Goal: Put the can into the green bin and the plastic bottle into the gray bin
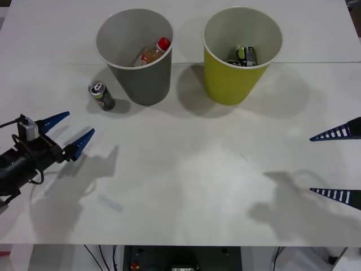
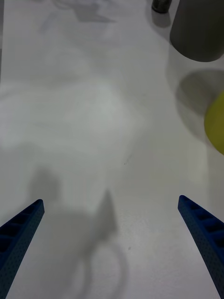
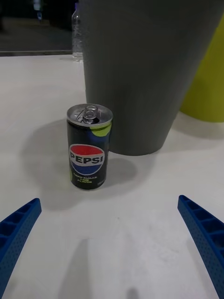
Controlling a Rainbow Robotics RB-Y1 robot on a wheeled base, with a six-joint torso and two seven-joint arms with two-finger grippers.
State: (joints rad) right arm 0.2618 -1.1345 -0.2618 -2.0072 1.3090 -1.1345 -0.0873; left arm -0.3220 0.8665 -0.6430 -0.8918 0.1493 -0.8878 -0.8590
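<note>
Both bins loaded; one can stands loose beside the gray bin (image 1: 135,56).

On the table (image 1: 197,169), the gray bin holds the plastic bottle (image 1: 153,52); the green bin (image 1: 240,56) holds what looks like a can (image 1: 246,56). The left pincer (image 1: 72,131), fingers apart, faces a standing Pepsi can (image 3: 88,145): light, rigid, slick, best gripped mid-body. The right pincer (image 1: 337,165) idles, spread.

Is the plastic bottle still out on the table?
No, the plastic bottle lies inside the gray bin, red cap up.
</note>
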